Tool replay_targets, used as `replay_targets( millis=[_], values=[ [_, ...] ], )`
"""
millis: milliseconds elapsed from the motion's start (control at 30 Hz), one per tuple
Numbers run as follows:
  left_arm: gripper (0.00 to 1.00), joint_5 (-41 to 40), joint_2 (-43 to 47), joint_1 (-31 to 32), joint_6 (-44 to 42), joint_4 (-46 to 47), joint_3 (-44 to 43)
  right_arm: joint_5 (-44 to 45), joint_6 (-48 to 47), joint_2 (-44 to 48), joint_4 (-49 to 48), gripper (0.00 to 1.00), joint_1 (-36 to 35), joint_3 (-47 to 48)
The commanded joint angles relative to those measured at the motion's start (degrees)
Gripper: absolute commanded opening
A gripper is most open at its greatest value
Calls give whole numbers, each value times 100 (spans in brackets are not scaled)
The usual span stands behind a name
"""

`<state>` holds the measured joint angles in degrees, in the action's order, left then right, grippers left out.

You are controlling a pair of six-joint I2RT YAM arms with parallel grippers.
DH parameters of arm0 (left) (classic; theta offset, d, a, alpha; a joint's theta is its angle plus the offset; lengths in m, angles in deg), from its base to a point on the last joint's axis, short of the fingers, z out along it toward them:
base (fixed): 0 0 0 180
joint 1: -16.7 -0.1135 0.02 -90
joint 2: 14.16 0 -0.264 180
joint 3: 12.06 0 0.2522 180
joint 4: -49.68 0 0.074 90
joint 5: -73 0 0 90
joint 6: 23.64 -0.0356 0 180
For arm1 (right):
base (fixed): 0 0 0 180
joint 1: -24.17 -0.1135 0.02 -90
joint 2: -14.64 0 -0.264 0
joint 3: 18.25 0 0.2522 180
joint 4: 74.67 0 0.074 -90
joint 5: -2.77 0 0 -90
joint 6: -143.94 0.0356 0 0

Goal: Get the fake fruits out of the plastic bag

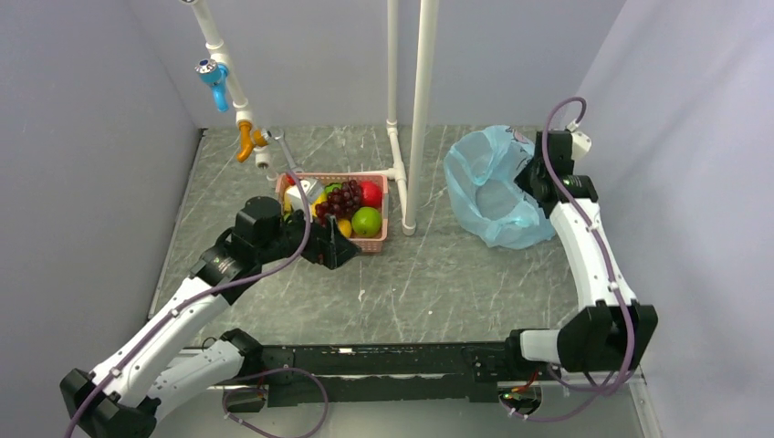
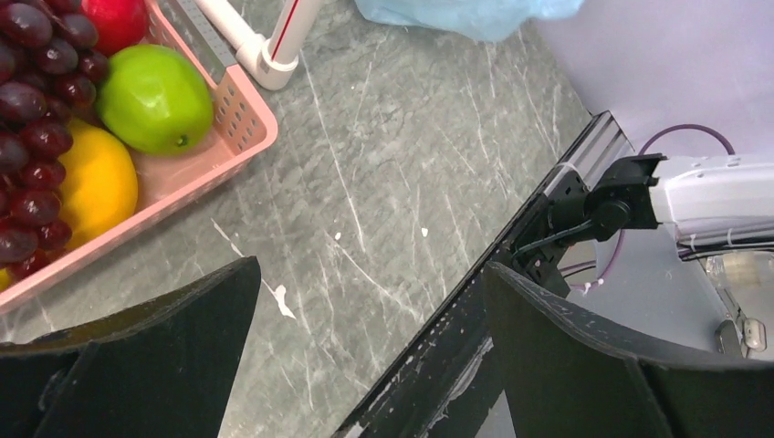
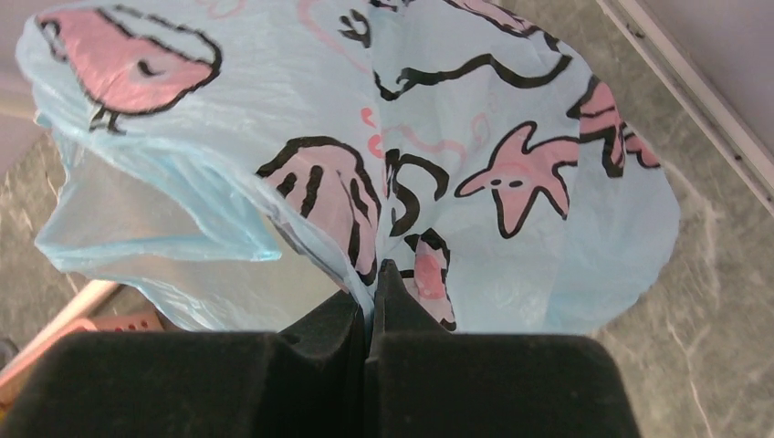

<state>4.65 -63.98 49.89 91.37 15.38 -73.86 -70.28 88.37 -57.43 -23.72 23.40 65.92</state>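
The right gripper is pinching a fold of the blue bag, far right. The left gripper is hanging wide open beside the pink basket of fruits.

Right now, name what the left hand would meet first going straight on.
Likely the bare table beside the pink basket; nothing else shows ahead of the open left hand, though depth is unclear.

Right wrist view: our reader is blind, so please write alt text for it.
The right hand is shut on a fold of the light-blue plastic bag, printed with pink starfish and shells outlined in black. Grey marbled table shows at right.
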Motion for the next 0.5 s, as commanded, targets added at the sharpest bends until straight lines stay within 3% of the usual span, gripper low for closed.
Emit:
replay_targets(
  millis=[0, 233, 300, 467],
  values=[
    [98, 23, 416, -6, -107, -541, -343, 156, 0, -482, -554, 0, 55, 653],
    [99, -304, 1270, -6, -235, -964, -339, 8, -810, -1193, -141, 1, 8, 1447],
    [99, -387, 1411, -6, -295, -1126, -439, 36, -949, -1258, 155, 12, 6, 1593],
    [99, -534, 1654, -10, -430, -1478, -763, 218, -1169, -876, 644, 52, -2, 1512]
  ],
)
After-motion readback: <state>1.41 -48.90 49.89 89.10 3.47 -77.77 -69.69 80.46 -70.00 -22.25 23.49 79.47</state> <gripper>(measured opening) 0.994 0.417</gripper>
